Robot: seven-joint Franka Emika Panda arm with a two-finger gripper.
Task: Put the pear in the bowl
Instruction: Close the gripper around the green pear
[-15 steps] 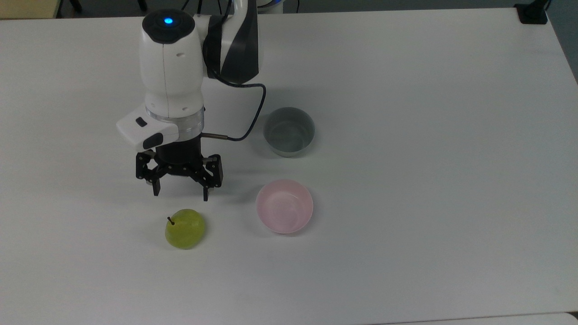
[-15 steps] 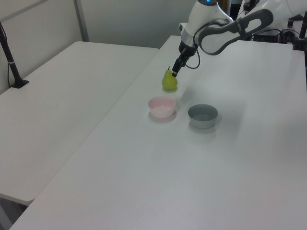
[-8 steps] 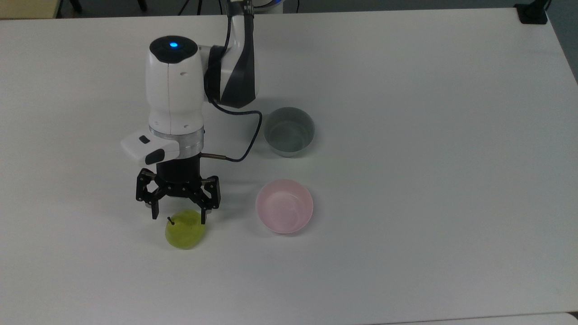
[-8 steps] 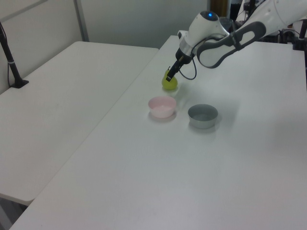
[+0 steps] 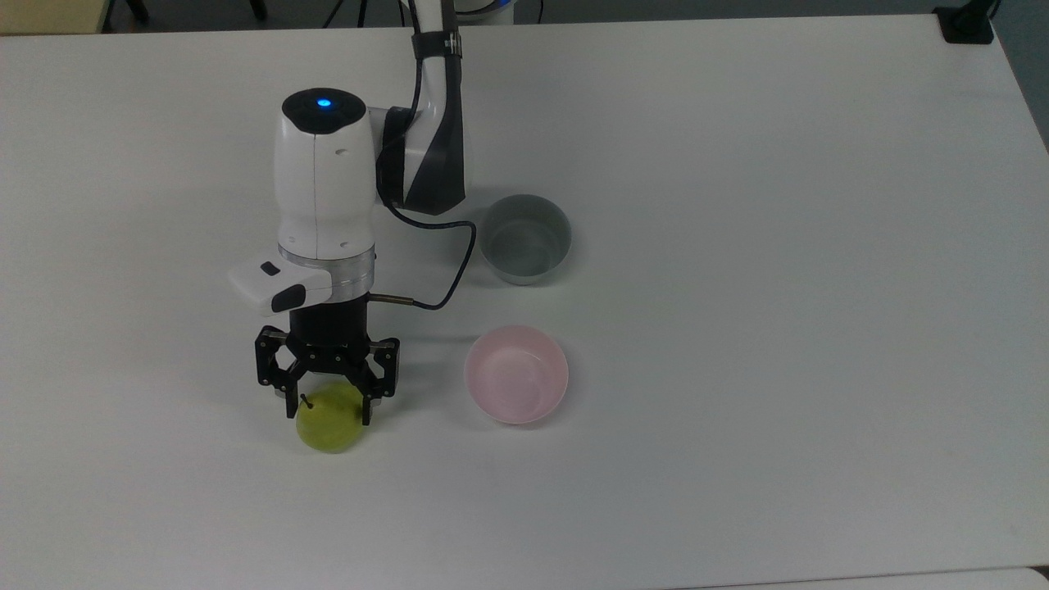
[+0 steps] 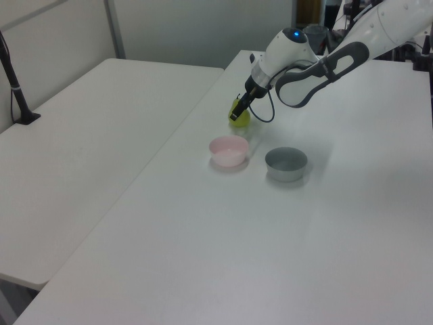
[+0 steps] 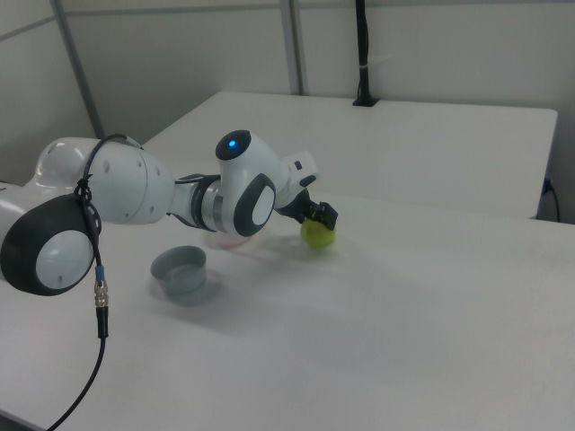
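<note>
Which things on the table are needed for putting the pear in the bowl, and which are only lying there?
Needed: pear, pink bowl, gripper open around the pear.
Only lying there: grey bowl.

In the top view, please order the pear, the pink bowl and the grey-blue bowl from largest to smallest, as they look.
1. Pink bowl, looking slightly wider.
2. Grey-blue bowl, close to the pink one, so this order is unsure.
3. Pear, clearly smallest, though the gripper covers its upper part.

No legible text, labels, brands, numbers or signs anywhere on the white arm, the bowls or the white table.
</note>
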